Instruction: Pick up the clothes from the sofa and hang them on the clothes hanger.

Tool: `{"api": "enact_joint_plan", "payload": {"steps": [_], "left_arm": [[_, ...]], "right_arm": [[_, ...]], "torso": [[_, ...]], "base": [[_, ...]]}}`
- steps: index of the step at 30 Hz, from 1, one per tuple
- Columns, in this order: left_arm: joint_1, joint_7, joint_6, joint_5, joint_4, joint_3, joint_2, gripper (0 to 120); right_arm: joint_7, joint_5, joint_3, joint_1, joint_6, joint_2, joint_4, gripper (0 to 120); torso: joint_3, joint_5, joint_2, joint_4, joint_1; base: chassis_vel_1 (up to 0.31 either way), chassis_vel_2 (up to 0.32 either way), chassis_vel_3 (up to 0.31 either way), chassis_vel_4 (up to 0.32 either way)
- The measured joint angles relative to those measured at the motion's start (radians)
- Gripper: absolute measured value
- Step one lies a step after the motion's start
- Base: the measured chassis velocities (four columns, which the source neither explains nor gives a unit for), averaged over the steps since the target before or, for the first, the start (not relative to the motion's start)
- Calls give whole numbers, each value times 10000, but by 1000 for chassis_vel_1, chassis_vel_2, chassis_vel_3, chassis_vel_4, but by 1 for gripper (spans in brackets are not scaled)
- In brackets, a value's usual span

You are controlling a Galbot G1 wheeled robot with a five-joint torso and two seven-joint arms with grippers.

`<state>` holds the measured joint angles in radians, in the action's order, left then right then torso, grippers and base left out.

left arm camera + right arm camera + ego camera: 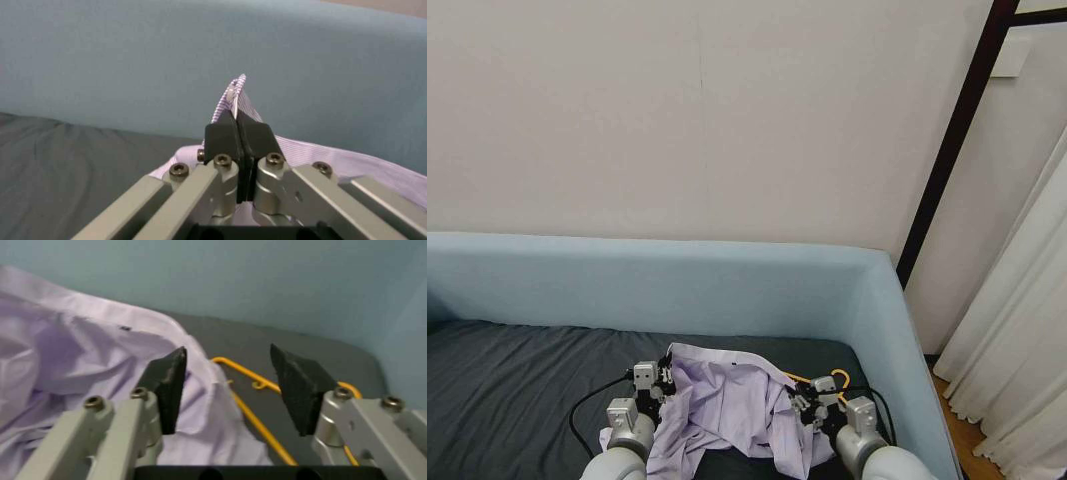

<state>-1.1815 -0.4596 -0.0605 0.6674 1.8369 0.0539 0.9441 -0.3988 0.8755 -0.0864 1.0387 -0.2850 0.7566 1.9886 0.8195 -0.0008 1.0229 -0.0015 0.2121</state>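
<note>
The shirt (727, 405) was found crumpled near the sofa's (727, 280) back-right corner, one fold pinched tight in the left gripper (237, 117) for lifting; the right gripper (229, 360) was held spread over the hanger (259, 425), presumably for grasping.

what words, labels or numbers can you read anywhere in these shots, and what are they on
None can be read: the lilac shirt, yellow hanger, blue sofa and wall show no text.
A small dark mark on the shirt is too small to tell if it is print.
The left gripper, shut on the shirt, and the open right gripper show no markings.
</note>
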Motion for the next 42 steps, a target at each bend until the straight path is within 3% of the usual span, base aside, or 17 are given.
{"api": "enact_joint_plan", "payload": {"steps": [3, 9, 13, 23, 29, 37, 42], "left_arm": [[-355, 134, -157, -396, 121, 4, 23, 0], [-782, 236, -335, -586, 250, 83, -55, 0], [-1048, 333, -473, -748, 261, 92, -54, 0], [-1233, 642, -794, -1025, 212, 70, 46, 0], [-1348, 760, -945, -1212, 147, 41, 50, 0], [-1434, 766, -971, -1219, 231, 75, 4, 0], [-1460, 761, -971, -1237, 312, 83, -2, 0]], "right_arm": [[533, 38, 376, 82, -135, -293, -524, 68], [2165, -290, 476, -221, -663, -384, -1878, 85], [3784, -1100, -42, -977, -249, -106, -3946, 99], [5408, -1551, -1021, -2591, 374, 623, -7179, 100], [6896, -2254, -685, -3204, 340, 1550, -9276, 100], [7195, -2545, -452, -3358, 338, 1932, -10359, 100], [7313, -2534, -298, -3418, 299, 2165, -10803, 86]], "torso": [[1, 3, -1, 4, 0], [0, 4, -1, 3, 0], [2, 5, -2, 4, 0], [2, 2, -2, 3, 0], [2, 2, -2, 3, 0], [2, 1, -2, 1, 0], [2, 0, -2, 3, 0]], "base": [[0, 0, 0, 0], [0, 0, 0, 0], [0, 0, 0, 0], [0, 0, 0, 0], [0, 0, 0, 0], [0, 0, 0, 0], [0, 0, 0, 0]]}}
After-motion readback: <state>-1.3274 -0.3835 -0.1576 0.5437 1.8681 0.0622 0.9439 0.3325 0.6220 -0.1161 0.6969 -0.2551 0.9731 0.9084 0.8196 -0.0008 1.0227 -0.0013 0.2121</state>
